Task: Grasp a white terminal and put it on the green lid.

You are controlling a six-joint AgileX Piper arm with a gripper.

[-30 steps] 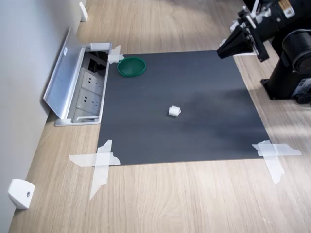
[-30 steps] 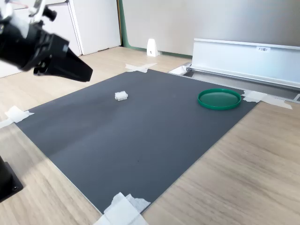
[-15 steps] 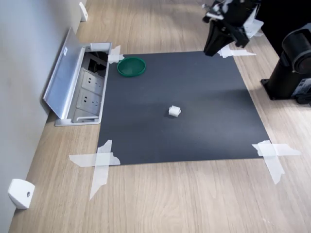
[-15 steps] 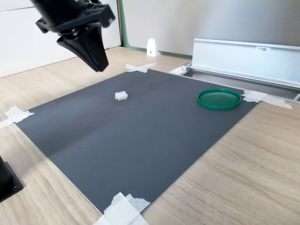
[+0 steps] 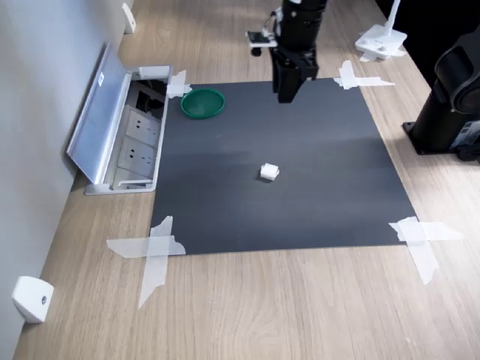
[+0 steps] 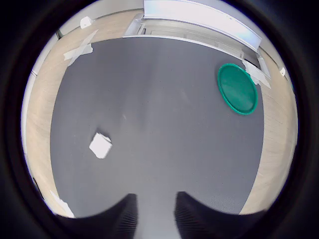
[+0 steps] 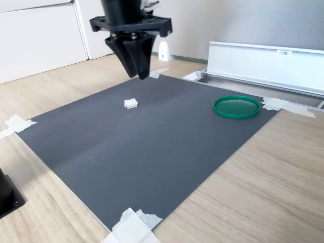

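The white terminal (image 5: 269, 172) is a tiny white block lying near the middle of the dark grey mat (image 5: 322, 195); it also shows in the second exterior view (image 7: 131, 104) and in the wrist view (image 6: 100, 146). The green lid (image 5: 203, 103) lies flat at a mat corner beside the socket box, seen as well in the second exterior view (image 7: 237, 107) and the wrist view (image 6: 237, 88). My gripper (image 5: 286, 96) hangs fingers-down above the mat's far edge, well apart from both. In the wrist view its fingers (image 6: 124, 214) stand a little apart, with only mat between them.
An open metal socket box (image 5: 124, 139) lies along the first exterior view's left of the mat. White tape strips (image 5: 154, 251) hold the mat's corners. A white wedge piece (image 5: 31, 298) sits by the wall. The arm's black base (image 5: 450, 105) stands at the first exterior view's right.
The arm has swung from the first exterior view's right edge toward the middle, and the gripper has turned from slanted to pointing straight down. The terminal and lid have not moved.
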